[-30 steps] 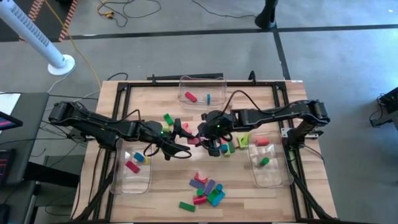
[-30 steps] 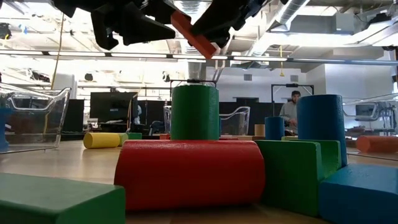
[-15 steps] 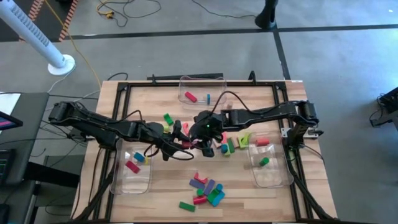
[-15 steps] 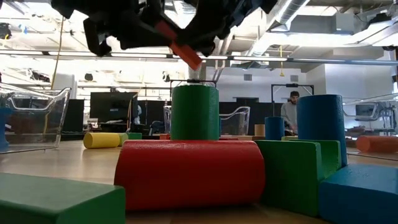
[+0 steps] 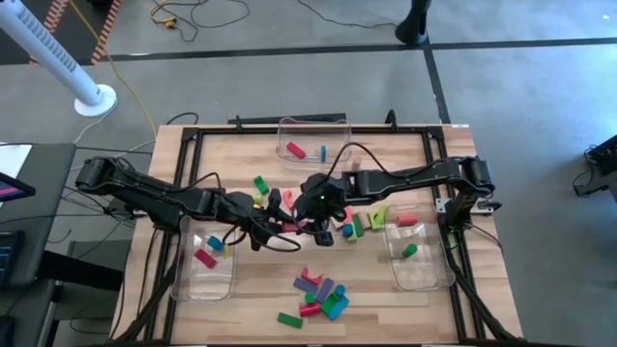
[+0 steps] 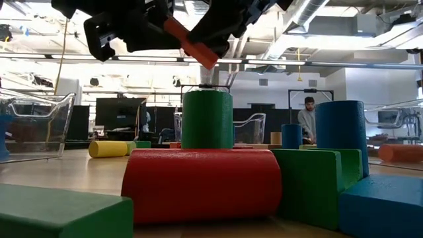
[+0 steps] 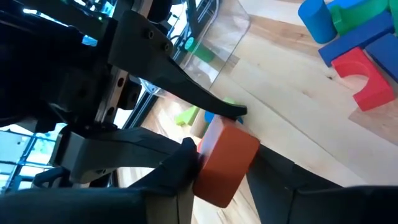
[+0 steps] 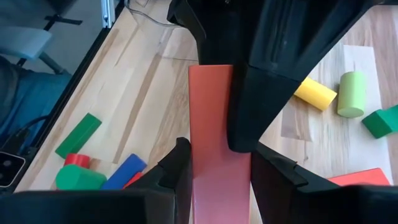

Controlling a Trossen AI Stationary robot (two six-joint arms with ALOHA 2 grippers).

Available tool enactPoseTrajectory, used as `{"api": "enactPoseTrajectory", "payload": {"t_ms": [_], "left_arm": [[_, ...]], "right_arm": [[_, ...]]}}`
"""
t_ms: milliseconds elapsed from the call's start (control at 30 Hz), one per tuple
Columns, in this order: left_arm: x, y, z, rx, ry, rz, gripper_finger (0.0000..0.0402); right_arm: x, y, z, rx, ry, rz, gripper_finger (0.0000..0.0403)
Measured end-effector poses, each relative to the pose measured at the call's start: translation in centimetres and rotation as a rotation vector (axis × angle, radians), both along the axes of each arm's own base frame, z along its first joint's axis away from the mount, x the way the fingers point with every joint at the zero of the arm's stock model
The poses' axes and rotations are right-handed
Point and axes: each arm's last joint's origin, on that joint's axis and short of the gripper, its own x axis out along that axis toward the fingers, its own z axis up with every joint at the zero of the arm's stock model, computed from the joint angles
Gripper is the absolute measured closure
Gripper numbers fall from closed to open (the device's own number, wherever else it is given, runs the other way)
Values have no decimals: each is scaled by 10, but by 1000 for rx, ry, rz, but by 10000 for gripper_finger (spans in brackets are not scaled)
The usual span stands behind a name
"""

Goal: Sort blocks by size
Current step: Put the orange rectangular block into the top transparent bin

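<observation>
Meeting above the middle of the table, both grippers have the same red bar (image 8: 217, 143) between them: the right gripper (image 8: 217, 180) clamps one end with its fingers closed on the bar's sides, and the left gripper (image 7: 239, 177) has narrowed its fingers onto the other end, as its wrist view shows them against the block's faces. In the low view the bar (image 6: 192, 43) hangs tilted in the air, well clear of the wood.

Now the containers. The clear bin at the far edge (image 5: 311, 125) holds a red block (image 5: 296, 149) and a thin blue one (image 5: 323, 152). The clear bin on the left side (image 5: 183, 280) carries a pink-red block (image 5: 204, 257), plus a blue and a yellow piece, though from above those two are hard to separate. The clear bin on the right (image 5: 424, 275) holds a pink block (image 5: 406, 220) and a small green one (image 5: 411, 251).

Loose blocks lie on the table: a cluster near the front edge (image 5: 320, 294), a green bar (image 5: 289, 319) just in front of it, a green piece (image 5: 260, 183) near the left arm, and a mixed group (image 5: 366, 224) just beside the right bin.

No readable writing or labels show on anything here.
</observation>
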Motion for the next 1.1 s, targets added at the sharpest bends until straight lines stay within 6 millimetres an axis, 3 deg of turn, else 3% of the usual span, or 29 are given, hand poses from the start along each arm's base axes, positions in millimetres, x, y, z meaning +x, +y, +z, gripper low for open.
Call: {"api": "enactPoseTrajectory", "payload": {"t_ms": [300, 767, 1100], "left_arm": [[-1, -5, 0, 19, 0, -26, 314], [-2, -11, 1, 44, -9, -64, 317], [-3, -13, 0, 42, -6, -77, 256]], "right_arm": [[0, 0, 0, 9, 4, -1, 240], [-1, -1, 0, 58, 19, 9, 239], [-2, -12, -2, 85, 46, -17, 239]]}}
